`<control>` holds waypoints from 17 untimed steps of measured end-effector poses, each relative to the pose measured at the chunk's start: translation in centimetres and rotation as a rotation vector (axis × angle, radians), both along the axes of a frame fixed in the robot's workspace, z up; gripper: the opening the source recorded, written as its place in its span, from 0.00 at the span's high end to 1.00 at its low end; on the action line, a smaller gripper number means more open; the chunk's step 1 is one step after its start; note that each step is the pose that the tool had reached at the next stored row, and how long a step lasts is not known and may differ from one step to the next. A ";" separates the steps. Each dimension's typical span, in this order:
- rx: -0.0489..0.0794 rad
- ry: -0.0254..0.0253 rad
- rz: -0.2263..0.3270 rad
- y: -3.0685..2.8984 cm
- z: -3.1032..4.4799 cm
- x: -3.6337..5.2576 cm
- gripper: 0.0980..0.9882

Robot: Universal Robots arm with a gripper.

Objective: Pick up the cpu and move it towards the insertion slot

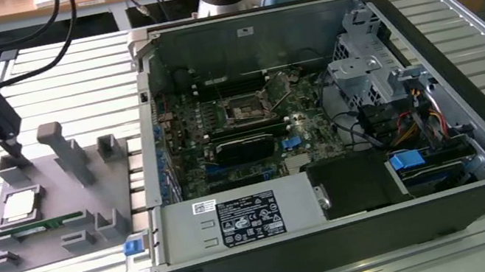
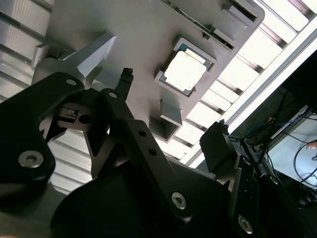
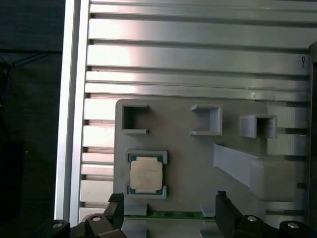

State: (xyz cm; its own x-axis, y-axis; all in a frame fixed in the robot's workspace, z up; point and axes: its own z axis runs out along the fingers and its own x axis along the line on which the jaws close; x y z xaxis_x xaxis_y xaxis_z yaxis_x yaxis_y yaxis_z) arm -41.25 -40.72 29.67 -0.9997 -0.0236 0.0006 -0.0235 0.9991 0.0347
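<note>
While the claw (image 3: 168,199) hangs spread, the cpu (image 3: 146,174) lies nearby.

Light: bright, diffuse, overhead. Glare: cpu (image 2: 184,71) top blown white in the second wrist view; slats (image 2: 267,47) beside the fixture (image 2: 138,29) washed out. Shadow: case (image 1: 237,47) interior dim in the exterior view, well apart from the fixture.
</note>
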 end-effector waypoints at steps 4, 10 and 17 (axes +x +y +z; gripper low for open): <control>0.000 0.0000 0.000 0.00 -0.32 -0.02 0.19; 0.000 0.0002 0.000 -0.01 -0.77 -0.16 0.19; 0.000 -0.0001 0.000 -0.05 -1.50 -0.60 0.19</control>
